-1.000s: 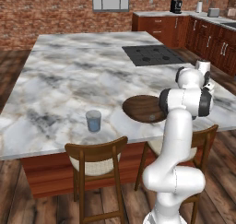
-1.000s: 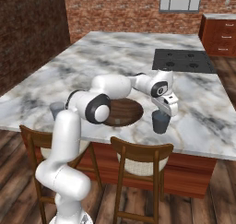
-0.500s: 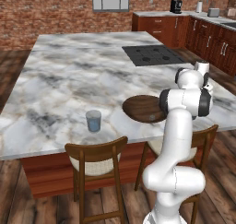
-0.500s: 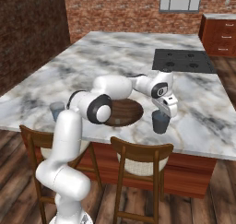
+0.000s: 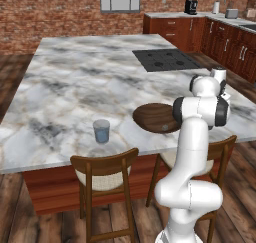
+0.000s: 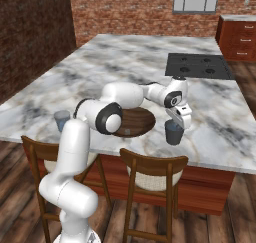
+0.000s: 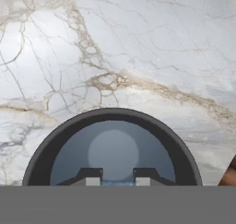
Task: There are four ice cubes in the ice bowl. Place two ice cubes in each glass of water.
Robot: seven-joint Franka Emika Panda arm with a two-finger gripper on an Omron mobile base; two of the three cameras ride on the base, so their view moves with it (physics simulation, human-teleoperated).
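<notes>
My gripper [image 6: 179,120] hangs straight above the darker glass of water [image 6: 174,132] at the island's near edge, right of the ice bowl [image 6: 141,121]. In the hand view I look down into this glass [image 7: 46,149], and the gripper [image 7: 117,178] has its jaws close together over the bluish water. A pale blue sliver of an ice cube [image 7: 117,183] shows between the fingertips. A small pale cube [image 6: 128,132] lies in the wooden bowl near its front rim. The other glass of water [image 5: 101,130] stands alone to the left of the bowl [image 5: 155,118].
A black cooktop [image 5: 165,60] is set into the marble island [image 5: 85,87] behind the bowl. Two wooden chairs [image 5: 105,174] stand at the island's near edge, close to my base. Kitchen cabinets [image 5: 220,37] line the far right wall.
</notes>
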